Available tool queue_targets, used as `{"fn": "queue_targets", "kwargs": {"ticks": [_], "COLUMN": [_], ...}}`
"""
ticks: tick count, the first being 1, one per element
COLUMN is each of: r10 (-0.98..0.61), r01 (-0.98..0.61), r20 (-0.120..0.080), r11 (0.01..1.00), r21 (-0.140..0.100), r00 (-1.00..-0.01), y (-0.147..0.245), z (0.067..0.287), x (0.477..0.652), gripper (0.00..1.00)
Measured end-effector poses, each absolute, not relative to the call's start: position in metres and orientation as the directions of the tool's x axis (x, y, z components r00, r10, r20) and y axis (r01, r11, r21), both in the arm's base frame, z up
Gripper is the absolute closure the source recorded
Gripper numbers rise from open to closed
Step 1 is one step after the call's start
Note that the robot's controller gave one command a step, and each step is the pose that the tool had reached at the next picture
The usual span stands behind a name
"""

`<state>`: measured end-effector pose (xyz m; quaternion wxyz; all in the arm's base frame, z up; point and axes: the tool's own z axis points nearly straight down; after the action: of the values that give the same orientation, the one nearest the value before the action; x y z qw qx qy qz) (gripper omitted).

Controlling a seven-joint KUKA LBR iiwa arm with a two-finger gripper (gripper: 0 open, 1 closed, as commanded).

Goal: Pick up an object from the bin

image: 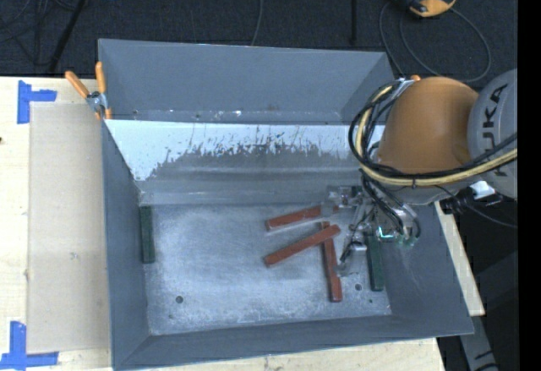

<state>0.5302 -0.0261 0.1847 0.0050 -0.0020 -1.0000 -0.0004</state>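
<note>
Here, the gripper point(362, 236) is hanging low near the bin's point(254, 99) right wall, between three red-brown sticks point(303, 247) and a dark green stick point(376, 270) just beside it; whether it is open or closed cannot be told. A second green stick point(147, 234) is lying along the left wall.

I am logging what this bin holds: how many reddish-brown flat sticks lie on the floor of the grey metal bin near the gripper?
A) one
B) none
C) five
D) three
D: three reddish-brown flat sticks lie close together on the floor of the grey metal bin, just left of the gripper.
</note>
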Motion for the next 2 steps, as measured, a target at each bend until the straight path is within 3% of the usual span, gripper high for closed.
{"fn": "queue_targets", "kwargs": {"ticks": [1,2], "r10": [0.003,-0.048], "r01": [0.003,-0.048], "r20": [0.002,-0.007], "r11": [1.0,0.999], "r21": [0.0,-0.001], "r00": [-1.0,-0.999], "y": [-0.026,-0.019], "z": [0.189,0.138], "x": [0.532,0.567], "gripper": [0.0,0.0]}}
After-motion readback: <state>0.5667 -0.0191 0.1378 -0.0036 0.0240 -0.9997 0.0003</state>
